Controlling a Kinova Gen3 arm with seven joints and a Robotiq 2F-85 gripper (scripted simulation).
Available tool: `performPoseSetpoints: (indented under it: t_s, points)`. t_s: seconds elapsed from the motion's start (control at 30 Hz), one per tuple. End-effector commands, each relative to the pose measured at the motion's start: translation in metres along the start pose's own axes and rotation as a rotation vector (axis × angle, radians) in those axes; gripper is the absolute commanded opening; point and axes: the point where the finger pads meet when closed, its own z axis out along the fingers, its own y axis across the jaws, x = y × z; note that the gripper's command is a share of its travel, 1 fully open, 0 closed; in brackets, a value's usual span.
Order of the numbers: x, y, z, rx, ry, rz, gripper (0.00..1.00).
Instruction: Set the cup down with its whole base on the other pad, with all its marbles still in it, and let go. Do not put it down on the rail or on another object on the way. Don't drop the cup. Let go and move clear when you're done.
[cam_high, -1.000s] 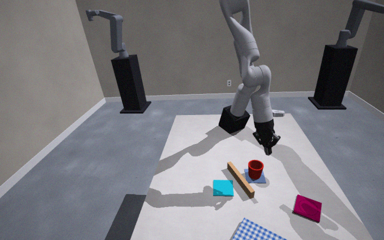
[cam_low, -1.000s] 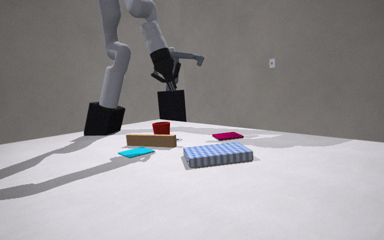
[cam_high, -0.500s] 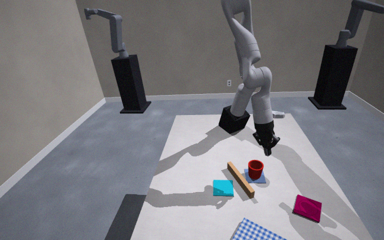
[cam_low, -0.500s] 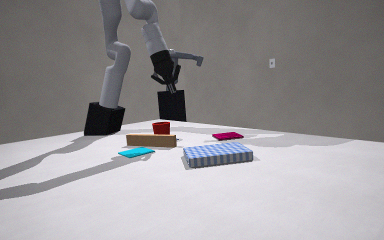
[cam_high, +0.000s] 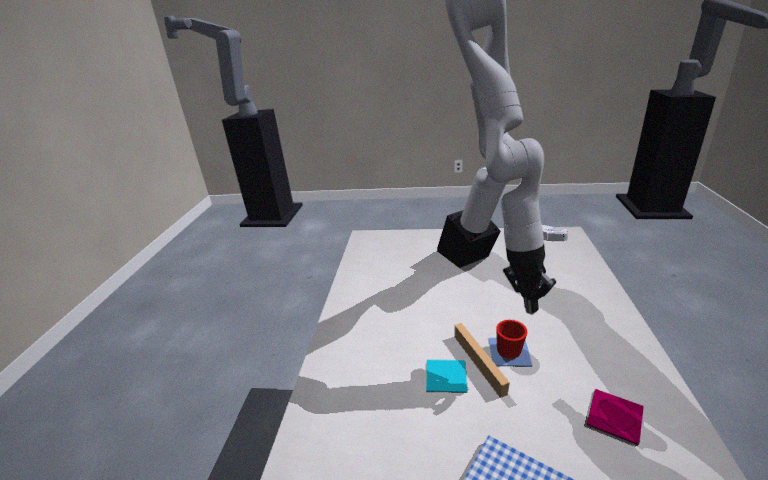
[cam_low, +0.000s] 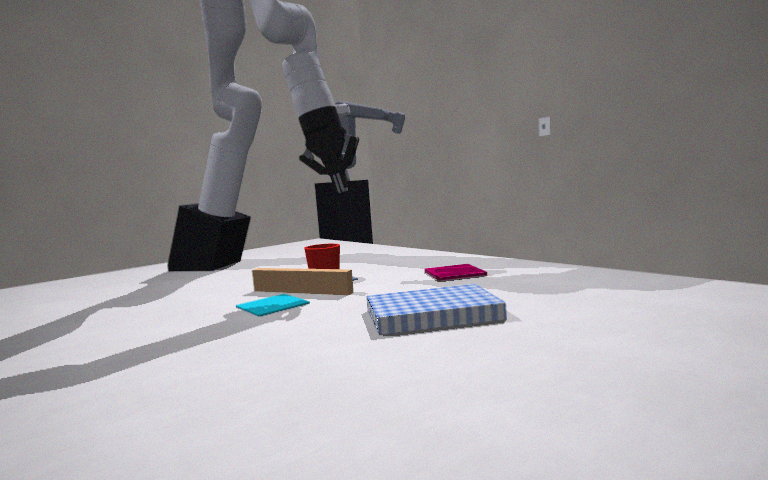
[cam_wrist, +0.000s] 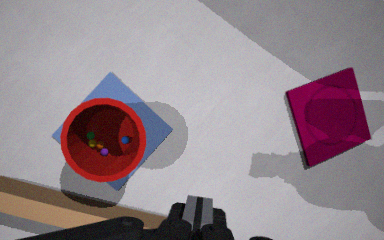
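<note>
A red cup (cam_high: 511, 337) stands upright on a blue pad (cam_high: 510, 353), just right of a wooden rail (cam_high: 481, 366). The wrist view shows the cup (cam_wrist: 103, 139) from above with several small coloured marbles (cam_wrist: 102, 143) inside. A cyan pad (cam_high: 446, 375) lies on the other side of the rail. My gripper (cam_high: 531, 306) hangs in the air above and behind the cup, fingers shut together with nothing between them; it also shows in the exterior view (cam_low: 338, 183) and at the bottom of the wrist view (cam_wrist: 199, 212).
A magenta flat block (cam_high: 615, 416) lies to the front right, also in the wrist view (cam_wrist: 328, 116). A blue checkered box (cam_low: 435, 308) lies near the front edge. The arm's black base (cam_high: 467, 238) stands at the back.
</note>
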Motion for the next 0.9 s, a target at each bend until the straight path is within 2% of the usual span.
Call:
performPoseSetpoints:
  t_s: [0.0, 0.87]
  points:
    - [0.004, 0.000, 0.003, 0.005, -0.001, -0.003, 0.00]
    - [0.005, -0.010, 0.012, 0.039, -0.005, 0.024, 0.00]
